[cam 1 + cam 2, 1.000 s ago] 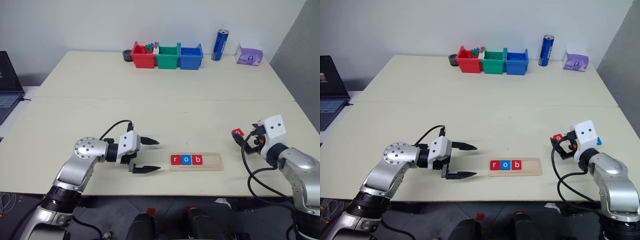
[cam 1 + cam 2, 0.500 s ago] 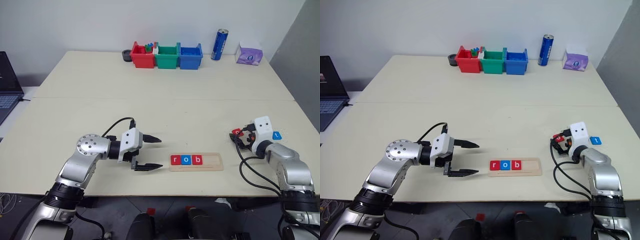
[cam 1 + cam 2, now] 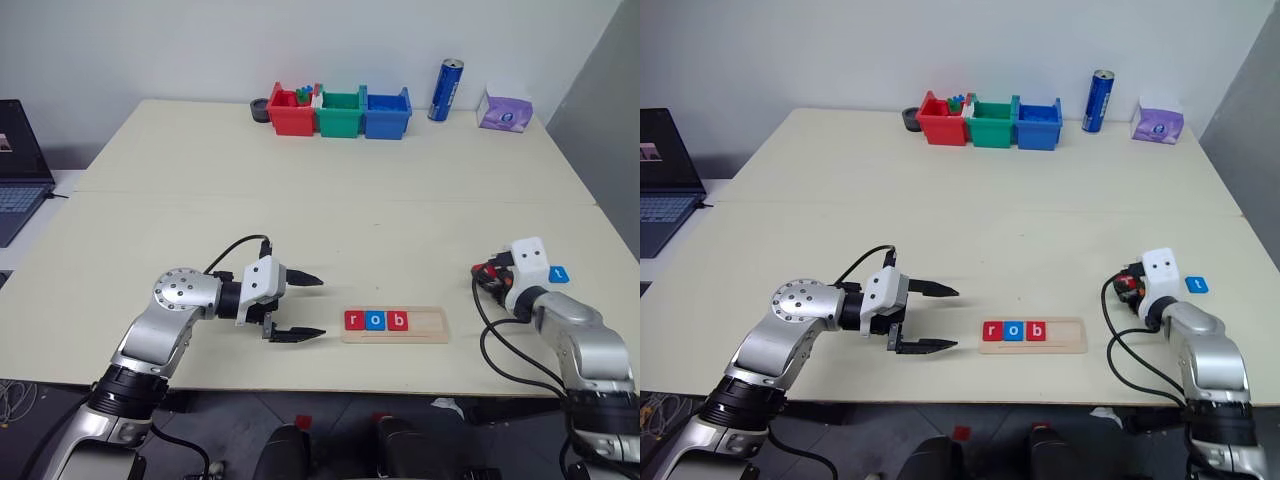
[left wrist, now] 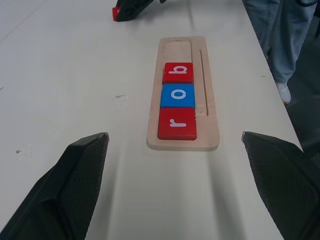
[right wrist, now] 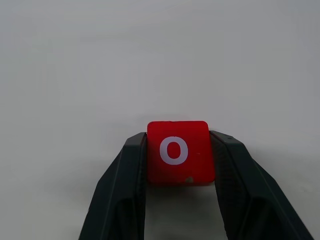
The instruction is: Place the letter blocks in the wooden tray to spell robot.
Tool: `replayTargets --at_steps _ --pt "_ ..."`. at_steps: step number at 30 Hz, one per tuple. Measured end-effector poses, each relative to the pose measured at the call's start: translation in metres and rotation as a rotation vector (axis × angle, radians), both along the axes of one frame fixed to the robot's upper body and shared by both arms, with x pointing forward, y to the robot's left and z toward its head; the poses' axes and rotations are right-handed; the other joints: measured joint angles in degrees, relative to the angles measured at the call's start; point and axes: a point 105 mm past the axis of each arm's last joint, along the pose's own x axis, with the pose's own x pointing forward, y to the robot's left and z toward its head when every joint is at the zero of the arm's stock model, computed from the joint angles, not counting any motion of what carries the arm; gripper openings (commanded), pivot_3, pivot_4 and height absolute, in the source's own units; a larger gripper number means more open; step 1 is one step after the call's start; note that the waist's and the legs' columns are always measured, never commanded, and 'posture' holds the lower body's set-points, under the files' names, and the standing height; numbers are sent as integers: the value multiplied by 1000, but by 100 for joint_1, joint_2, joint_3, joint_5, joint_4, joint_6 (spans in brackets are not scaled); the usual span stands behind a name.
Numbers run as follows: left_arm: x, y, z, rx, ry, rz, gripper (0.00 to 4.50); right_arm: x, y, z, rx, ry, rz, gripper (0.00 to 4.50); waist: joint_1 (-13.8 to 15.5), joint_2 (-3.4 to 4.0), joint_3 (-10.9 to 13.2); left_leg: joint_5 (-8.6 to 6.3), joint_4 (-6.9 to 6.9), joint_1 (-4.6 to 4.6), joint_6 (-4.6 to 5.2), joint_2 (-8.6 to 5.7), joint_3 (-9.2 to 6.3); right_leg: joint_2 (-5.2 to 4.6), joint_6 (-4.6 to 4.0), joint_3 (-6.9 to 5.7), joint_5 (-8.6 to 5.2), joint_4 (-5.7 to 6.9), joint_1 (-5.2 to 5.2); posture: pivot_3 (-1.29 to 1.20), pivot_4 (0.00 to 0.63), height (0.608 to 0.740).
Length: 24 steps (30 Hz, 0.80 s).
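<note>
Right wrist view gives us our right gripper [image 5: 175, 160] closed in on a red "o" block [image 5: 179, 151], one black finger [image 5: 127, 180] against each side of the tile, which sits on the pale table [image 3: 330, 215] with bare surface all around it. From the head we see this gripper near the table's right edge, with the blue "t" block [image 3: 560, 273] lying flat just beyond it, closer still to that edge. Our left gripper [image 3: 300, 307] hangs with its fingers spread wide and empty, pointing across at the wooden tray [image 3: 395, 324], a short gap of bare table between its tips and the tray's near end. In the left wrist view the tray holds three blocks touching in a row: red "r" [image 4: 177, 123], blue "o" [image 4: 177, 95], red "b" [image 4: 178, 72]; the rest of the groove past the "b" stands free. The tray lies close to the table's front edge, and the stretch between it and our right gripper is open. Well apart, at the far edge, stand a red bin [image 3: 291, 110], a green bin [image 3: 339, 111] and a blue bin [image 3: 386, 112] side by side, a blue can [image 3: 443, 89] whose print we cannot read, and a purple tissue pack [image 3: 503, 112]. A laptop [image 3: 22, 165] sits off the left side.
</note>
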Motion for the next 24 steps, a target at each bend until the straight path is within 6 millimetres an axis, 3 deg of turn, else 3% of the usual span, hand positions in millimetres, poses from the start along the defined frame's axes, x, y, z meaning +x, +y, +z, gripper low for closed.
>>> replayTargets --at_steps 4,8,14,22,24 --pt "-1 -1 -1 2 -2 -18 4500 -43 17 -7 64 17 -94 1451 -15 3 -2 0 -1 -3 -1 3 -4 1 7 -1 -4 3 -4 0 150 740" --pt "-2 -1 -1 4 0 -31 4500 -67 33 -12 142 32 -186 1451 -37 7 -4 1 1 8 -1 4 2 2 26 1 -15 4 -3 0 150 740" --pt "0 -1 -5 4 10 -36 4500 -74 41 -15 164 35 -247 1451 -36 -1 -9 1 2 29 -1 2 12 2 29 7 -17 2 8 0 150 740" --pt "2 -3 -3 -5 -5 -39 4500 -65 34 -9 184 -18 -279 4205 -36 0 -9 1 1 26 -1 0 14 1 30 10 -17 1 6 0 150 740" --pt "2 -3 -3 -6 -5 -35 4500 -62 29 -2 177 -45 -282 4477 -36 0 -9 1 0 26 0 1 13 2 30 9 -17 1 6 0 150 740"
